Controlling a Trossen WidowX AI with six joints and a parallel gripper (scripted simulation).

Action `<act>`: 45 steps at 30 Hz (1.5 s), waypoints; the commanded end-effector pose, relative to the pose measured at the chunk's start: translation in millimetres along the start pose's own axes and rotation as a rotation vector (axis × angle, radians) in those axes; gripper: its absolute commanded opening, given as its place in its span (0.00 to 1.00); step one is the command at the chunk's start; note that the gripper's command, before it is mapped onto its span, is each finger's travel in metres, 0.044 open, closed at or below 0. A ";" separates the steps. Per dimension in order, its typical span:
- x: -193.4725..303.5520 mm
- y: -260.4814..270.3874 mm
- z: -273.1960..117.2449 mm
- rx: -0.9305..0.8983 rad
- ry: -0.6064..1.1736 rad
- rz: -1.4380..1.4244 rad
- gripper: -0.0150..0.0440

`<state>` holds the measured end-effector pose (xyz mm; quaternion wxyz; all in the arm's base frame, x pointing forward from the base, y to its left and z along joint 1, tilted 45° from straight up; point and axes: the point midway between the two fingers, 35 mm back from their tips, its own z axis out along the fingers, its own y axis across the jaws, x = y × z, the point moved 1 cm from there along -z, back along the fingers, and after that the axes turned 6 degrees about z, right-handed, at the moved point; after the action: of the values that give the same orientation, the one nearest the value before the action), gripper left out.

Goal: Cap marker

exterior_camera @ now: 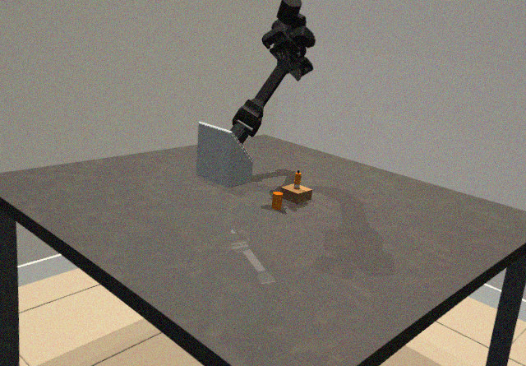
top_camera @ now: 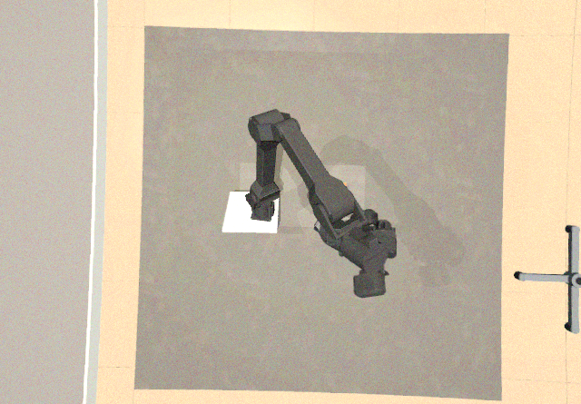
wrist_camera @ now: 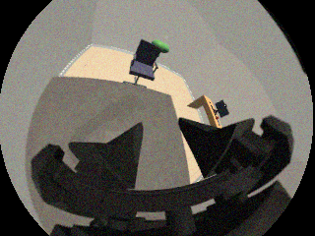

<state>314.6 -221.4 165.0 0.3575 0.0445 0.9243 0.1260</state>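
base block (exterior_camera: 223,157): pale grey wedge sitting far-left of the little orange stuff, arm comes out of its top right corner

arm (exterior_camera: 266,90): goes steeply up and to the right from the base, wrist parked way up above the tabletop (exterior_camera: 127,226)

gripper (wrist_camera: 160,141): up high, well clear of everything. The fingers are about halfway apart, and there's just air between them, so it's got hold of nothing

cap (exterior_camera: 277,200): orange, standing upright by itself on the tabletop, just left and near side of the holder, close but not touching as far as I can see

holder block (exterior_camera: 297,192): small tan block, right of the cap

marker (exterior_camera: 297,178): orange, upright in the block, dark tip showing on top, no cap on it yet

top view: arm covers this whole bit, so can't see cap or marker there
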 end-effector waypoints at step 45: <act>227.0 181.6 190.3 -0.301 0.908 0.615 0.68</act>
<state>274.3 27.4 -66.5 -0.1245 0.1984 0.9031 0.3599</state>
